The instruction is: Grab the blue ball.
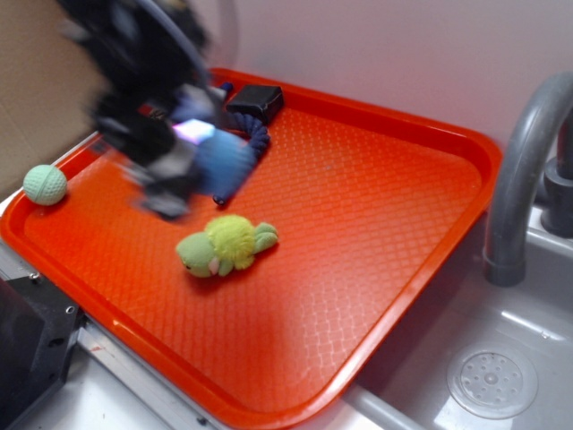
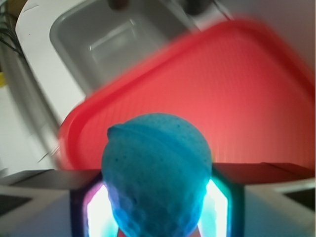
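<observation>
The blue ball (image 2: 157, 173) fills the lower middle of the wrist view, dimpled with a seam across its top, pressed between the two glowing pads of my gripper (image 2: 157, 207). In the exterior view the blue ball (image 1: 226, 164) hangs above the back left of the red tray (image 1: 376, 206), held by the blurred gripper (image 1: 201, 161), which is shut on it. The arm is motion-blurred.
A pale green ball (image 1: 45, 184) rests at the tray's left rim. A yellow-green plush turtle (image 1: 226, 245) lies mid-tray. A dark navy rope (image 1: 258, 136) and a black block (image 1: 256, 101) sit at the back. A grey sink (image 1: 501, 358) with a faucet (image 1: 519, 179) is to the right.
</observation>
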`<move>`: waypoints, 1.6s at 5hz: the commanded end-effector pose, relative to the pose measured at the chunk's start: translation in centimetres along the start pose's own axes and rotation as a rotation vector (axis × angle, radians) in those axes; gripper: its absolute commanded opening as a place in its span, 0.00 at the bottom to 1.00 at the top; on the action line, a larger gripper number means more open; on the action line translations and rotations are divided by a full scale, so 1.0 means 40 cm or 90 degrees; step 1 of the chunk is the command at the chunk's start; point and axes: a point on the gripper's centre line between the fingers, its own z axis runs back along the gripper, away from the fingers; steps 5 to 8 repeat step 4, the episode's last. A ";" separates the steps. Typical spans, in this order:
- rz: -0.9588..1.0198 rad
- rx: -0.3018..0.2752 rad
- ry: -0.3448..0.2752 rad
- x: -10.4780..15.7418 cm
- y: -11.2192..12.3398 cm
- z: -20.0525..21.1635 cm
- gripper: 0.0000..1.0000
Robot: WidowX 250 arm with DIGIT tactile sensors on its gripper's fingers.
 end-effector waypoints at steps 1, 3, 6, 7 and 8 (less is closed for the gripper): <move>0.298 0.133 0.010 -0.075 -0.011 0.188 0.00; 0.417 0.153 0.030 -0.128 0.063 0.214 0.00; 0.430 0.154 0.045 -0.126 0.066 0.192 0.00; 0.430 0.154 0.045 -0.126 0.066 0.192 0.00; 0.430 0.154 0.045 -0.126 0.066 0.192 0.00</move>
